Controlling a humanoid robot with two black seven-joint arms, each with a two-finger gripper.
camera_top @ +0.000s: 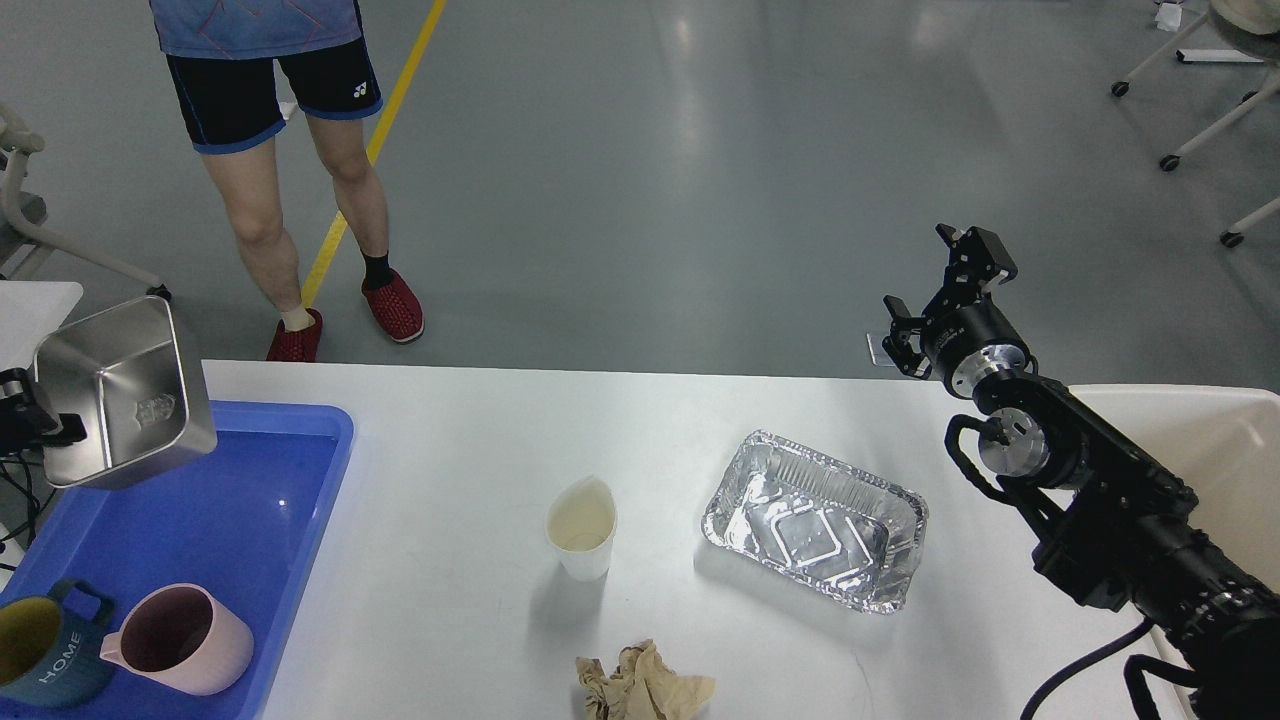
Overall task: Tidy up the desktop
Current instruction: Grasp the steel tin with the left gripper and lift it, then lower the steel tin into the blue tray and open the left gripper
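Observation:
The white desktop (480, 440) carries a white paper cup (580, 528), a foil tray (815, 518) and a crumpled brown paper (640, 685) at its front edge. My left gripper (50, 428) is at the far left edge of the view, shut on the rim of a square steel container (125, 392), which it holds tilted above the far left end of the blue tray (260, 500). My right gripper (940, 290) is open and empty, held up beyond the desktop's far right edge.
The blue tray holds a pink mug (180, 640) and a dark teal mug (40, 655). A cream-coloured bin (1215, 450) stands at the right. A person (290, 150) stands behind the desktop's far left corner. Chair legs (1200, 120) are at the far right.

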